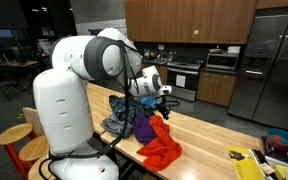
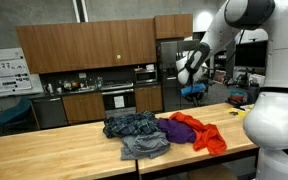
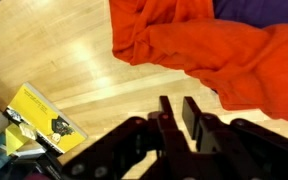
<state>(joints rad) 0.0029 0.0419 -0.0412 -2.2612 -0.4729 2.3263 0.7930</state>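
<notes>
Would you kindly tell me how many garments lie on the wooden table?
4: a dark plaid one, a grey-blue one in front of it, a purple one mid-pile, an orange one at the opposite end. Others may lie hidden beneath.

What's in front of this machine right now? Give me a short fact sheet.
place: kitchen, long wooden table
clothes: orange cloth, purple cloth, dark plaid garment, grey-blue garment, heaped together
also: yellow packet on the table
tool: over bare wood beside the orange cloth, gripping nothing visible

dim warm light, slight blur
</notes>
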